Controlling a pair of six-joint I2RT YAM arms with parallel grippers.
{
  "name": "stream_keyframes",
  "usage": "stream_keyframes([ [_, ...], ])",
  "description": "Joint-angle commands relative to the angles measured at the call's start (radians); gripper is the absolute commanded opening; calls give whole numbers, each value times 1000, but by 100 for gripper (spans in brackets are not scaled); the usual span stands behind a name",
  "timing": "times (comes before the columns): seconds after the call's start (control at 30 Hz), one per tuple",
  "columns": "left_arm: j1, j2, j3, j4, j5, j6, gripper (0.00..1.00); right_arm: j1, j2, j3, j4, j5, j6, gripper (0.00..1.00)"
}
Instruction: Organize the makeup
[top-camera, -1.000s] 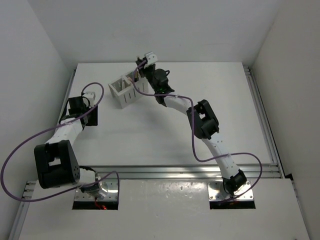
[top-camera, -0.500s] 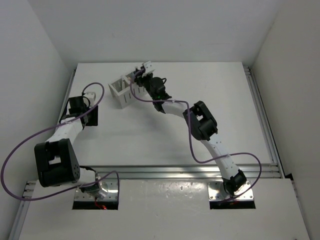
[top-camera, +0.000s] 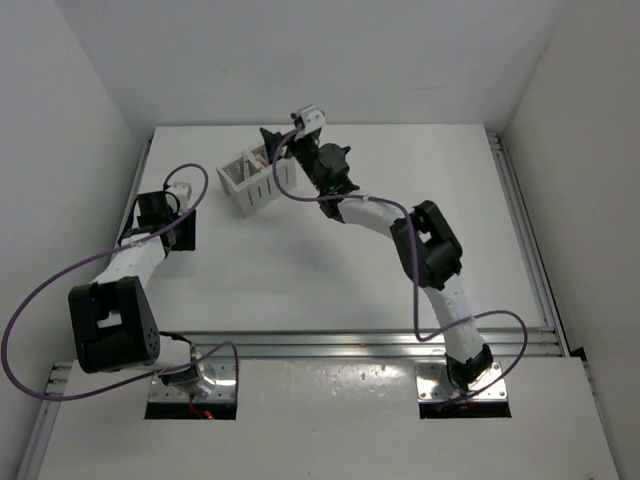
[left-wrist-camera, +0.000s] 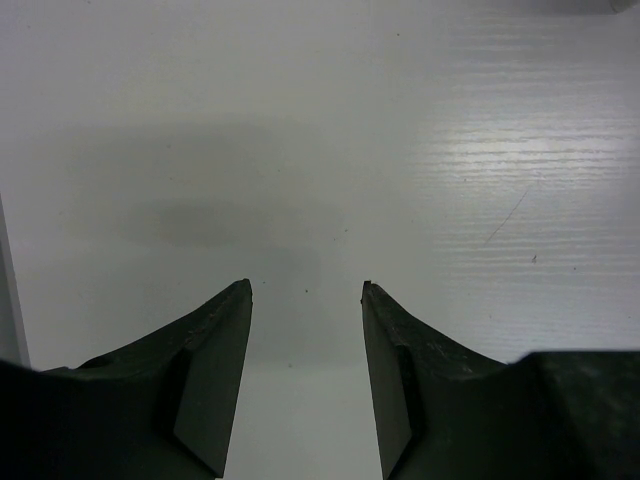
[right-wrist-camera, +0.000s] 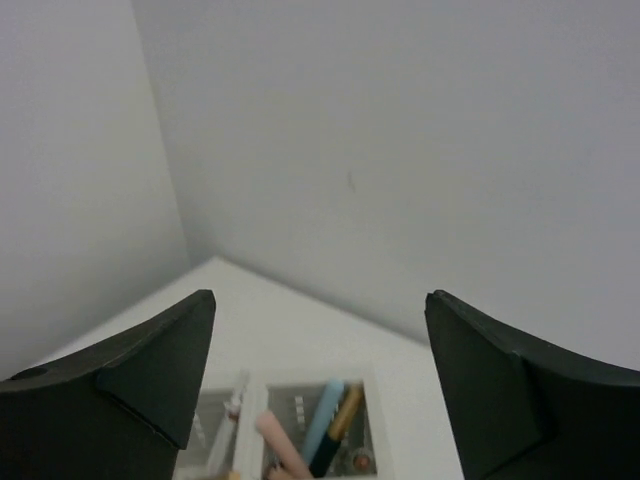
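Note:
The makeup stands in a white slotted box (top-camera: 250, 195) at the back left of the table. The right wrist view looks down into the box (right-wrist-camera: 377, 425): a pale blue stick (right-wrist-camera: 323, 416), a tan stick (right-wrist-camera: 346, 416) and a pink stick (right-wrist-camera: 278, 441) share the right compartment. A whitish stick (right-wrist-camera: 233, 426) leans in the left one. My right gripper (top-camera: 285, 140) (right-wrist-camera: 318, 295) hangs open just above the box, nothing between its fingers. Far off at the table's left edge, my left gripper (top-camera: 183, 233) (left-wrist-camera: 305, 287) is open over bare tabletop.
White walls close in the table at the back and both sides, and the box sits near the back left corner. An aluminium rail (top-camera: 350, 340) runs across the near edge in front of the arm bases. Purple cables loop off both arms.
My right gripper dipped to the box, spread its jaws wide and has lifted slightly, its elbow swinging right. The left arm has stayed still.

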Motion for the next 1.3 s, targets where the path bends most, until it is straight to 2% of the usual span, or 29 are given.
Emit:
stream_keyframes([
  [0.0, 12, -9, 33, 6, 12, 8, 54, 10, -261, -60, 160, -71, -21, 86],
  [0.03, 12, -9, 33, 6, 12, 8, 54, 15, -330, -81, 132, -85, -22, 95],
  [0.07, 12, -9, 33, 6, 12, 8, 54, 16, -411, -173, 109, -93, -40, 100],
  [0.13, 12, -19, 33, 6, 12, -3, 54, 21, -496, -302, -20, -130, -62, 100],
  [0.17, 12, -19, 33, 6, 21, -12, 54, 21, -641, -400, -70, -136, -53, 100],
  [0.2, 1, -29, 33, 6, 22, -12, 54, 15, -694, -478, -289, -160, -47, 100],
  [0.23, 1, -29, 33, 6, 22, -12, 54, -10, -834, -505, -398, -212, -47, 100],
  [0.27, 1, -29, 33, 6, 22, -12, 54, -22, -869, -523, -520, -228, -53, 100],
  [0.3, -10, -29, 33, 6, 22, -23, 54, -28, -899, -523, -784, -227, -57, 100],
  [0.37, -10, -29, 33, 6, 22, -34, 54, -49, -972, -511, -1263, -127, -48, 100],
  [0.4, -19, -29, 33, 6, 22, -44, 54, -50, -985, -507, -1369, -84, -4, 100],
  [0.43, -31, -38, 33, 6, 22, -44, 54, -65, -1004, -513, -1532, 25, 13, 100],
  [0.47, -31, -38, 33, 6, 22, -44, 54, -73, -1013, -525, -1686, 52, 33, 100],
  [0.53, -42, -38, 33, 6, 44, -66, 54, -88, -1062, -571, -1879, 103, 120, 100],
  [0.6, -42, -38, 33, 6, 54, -79, 54, -96, -1146, -657, -1927, 134, 183, 100],
  [0.63, -42, -38, 33, 6, 54, -80, 54, -96, -1174, -771, -1948, 144, 261, 100],
  [0.67, -42, -38, 33, 6, 63, -89, 54, -99, -1197, -814, -1945, 179, 286, 100],
  [0.77, -42, -49, 24, 6, 63, -100, 54, -100, -1439, -1012, -1925, 223, 418, 100],
  [0.83, -42, -49, 13, 6, 74, -109, 54, -105, -1536, -1128, -1918, 237, 502, 100],
  [1.0, -42, -49, 13, 15, 95, -129, 54, -102, -1764, -1238, -1941, 281, 645, 100],
  [1.27, -91, -49, 4, 24, 106, -139, 55, -103, -1848, -1235, -2052, 347, 749, 100],
])
